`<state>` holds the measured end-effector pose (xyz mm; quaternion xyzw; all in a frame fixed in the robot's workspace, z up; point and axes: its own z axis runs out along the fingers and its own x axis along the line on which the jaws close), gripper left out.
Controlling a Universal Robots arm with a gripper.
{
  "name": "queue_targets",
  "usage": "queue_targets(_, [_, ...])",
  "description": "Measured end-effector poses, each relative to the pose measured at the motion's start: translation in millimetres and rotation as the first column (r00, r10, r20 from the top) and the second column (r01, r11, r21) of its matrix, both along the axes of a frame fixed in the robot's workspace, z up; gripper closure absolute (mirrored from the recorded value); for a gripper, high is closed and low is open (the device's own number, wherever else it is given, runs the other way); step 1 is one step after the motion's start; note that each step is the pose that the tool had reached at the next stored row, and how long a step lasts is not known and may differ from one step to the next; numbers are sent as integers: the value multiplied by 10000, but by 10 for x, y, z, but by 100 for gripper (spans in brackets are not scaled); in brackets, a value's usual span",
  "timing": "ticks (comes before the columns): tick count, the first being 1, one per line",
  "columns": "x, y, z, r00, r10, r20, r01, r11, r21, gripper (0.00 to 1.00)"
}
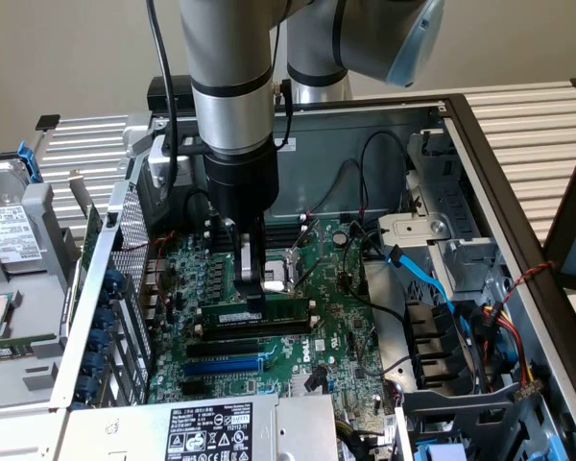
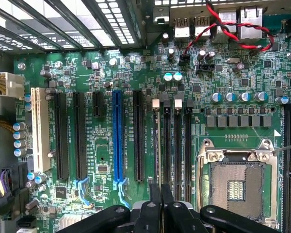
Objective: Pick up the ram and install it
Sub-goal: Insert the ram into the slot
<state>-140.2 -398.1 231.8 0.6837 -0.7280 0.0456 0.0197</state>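
Desk of pale slats (image 1: 538, 125) carries an open computer case (image 1: 326, 134), its side panel off and the interior exposed. The grey robot arm (image 1: 230, 77) reaches straight down into the case over the green motherboard (image 1: 336, 327) (image 2: 104, 145). On the board, the processor socket (image 2: 235, 187) lies beside a row of long black slots, with the blue slot (image 1: 226, 364) (image 2: 117, 136) further out. The ram (image 1: 269, 313), a narrow green stick with a white label, stands on edge along one of the black slots between the socket and the blue slot; whether it is fully seated cannot be told. The claw (image 1: 252, 293) (image 2: 161, 206) is nearly closed, its two slim fingers pinching the ram's upper edge near mid-length. Twisted red and black wires (image 2: 223, 29) cross the board's far corner.
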Motion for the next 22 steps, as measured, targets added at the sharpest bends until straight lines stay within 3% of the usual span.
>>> queue_targets(9, [0,1,-6,10000,-1,-2,1,10000,0,88])
queue_targets(15, [2,0,-13,10000,2,-69,-2,10000,-2,88])
queue_targets(22, [25,0,-13,9999,-5,-103,4,10000,-3,88])
